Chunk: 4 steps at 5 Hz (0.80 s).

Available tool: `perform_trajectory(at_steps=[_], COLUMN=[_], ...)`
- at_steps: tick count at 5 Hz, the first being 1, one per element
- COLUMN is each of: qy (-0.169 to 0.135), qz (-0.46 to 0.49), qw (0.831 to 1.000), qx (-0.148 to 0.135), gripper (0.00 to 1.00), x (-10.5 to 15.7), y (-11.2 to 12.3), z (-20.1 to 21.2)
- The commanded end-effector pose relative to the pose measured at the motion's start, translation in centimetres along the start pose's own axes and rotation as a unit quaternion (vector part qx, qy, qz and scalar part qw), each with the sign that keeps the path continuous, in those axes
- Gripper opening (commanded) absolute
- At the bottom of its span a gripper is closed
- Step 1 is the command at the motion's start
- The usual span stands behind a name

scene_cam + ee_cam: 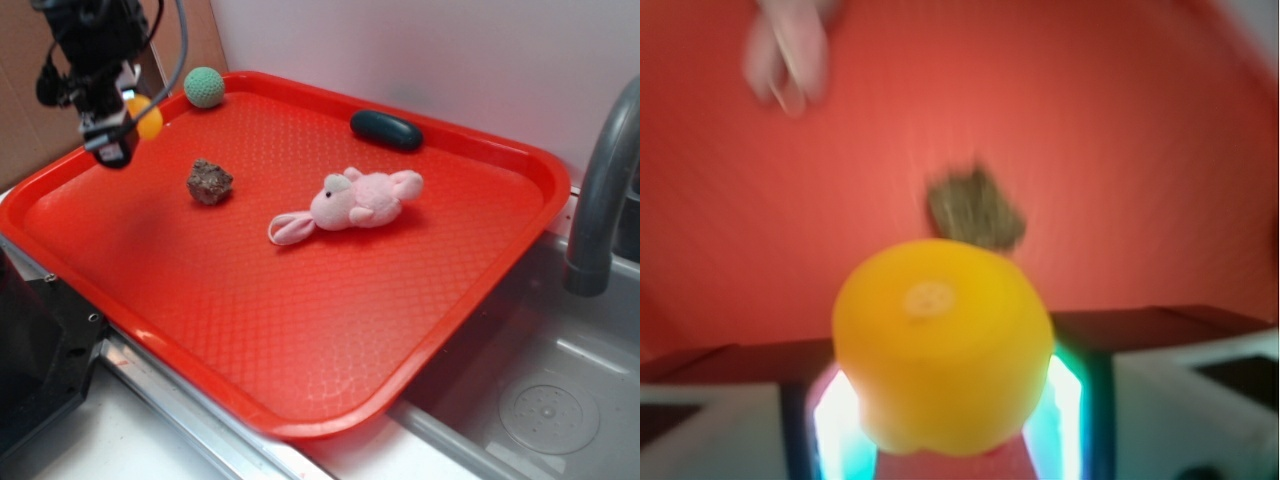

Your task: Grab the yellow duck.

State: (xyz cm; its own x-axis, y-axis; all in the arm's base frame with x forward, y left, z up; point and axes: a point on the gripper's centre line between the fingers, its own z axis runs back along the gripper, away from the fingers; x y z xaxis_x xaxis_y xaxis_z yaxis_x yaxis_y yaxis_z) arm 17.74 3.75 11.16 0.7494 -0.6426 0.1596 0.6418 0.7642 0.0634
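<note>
Yellow duck [942, 345], red tray [300, 300]

A kitchen-style sink area, set up as a robot test station. A large red plastic serving tray [300, 330] with a textured surface lies tilted across the counter, its right edge overhanging a stainless steel sink basin [540, 400]. A round drain [548, 410] shows in the basin floor near the lower right corner. A grey curved faucet [600, 190] rises at the right edge. Behind the tray stands a plain white wall [420, 50], with a brown cardboard-like panel [30, 130] at the far left corner. Small toys lie scattered on the tray, and a black robot arm [95, 50] hangs above its left edge, marking this as a staged play kitchen or lab mock-up.
</note>
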Motion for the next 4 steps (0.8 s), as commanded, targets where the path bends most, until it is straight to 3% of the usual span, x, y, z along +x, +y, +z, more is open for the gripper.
perform_trajectory(at_steps=[1,2,3,4], qy=[0.01,0.033,0.051,0.041], qz=[0.086,0.191,0.312,0.313], qw=[0.995,0.981,0.945,0.945], qx=[0.054,-0.001,-0.082,-0.088], gripper=[0.0,0.0,0.0,0.0], x=[4.6,6.2,5.6,5.0], y=[-2.3,-2.3,-1.7,-1.4], z=[10.2,15.0,16.1,15.8])
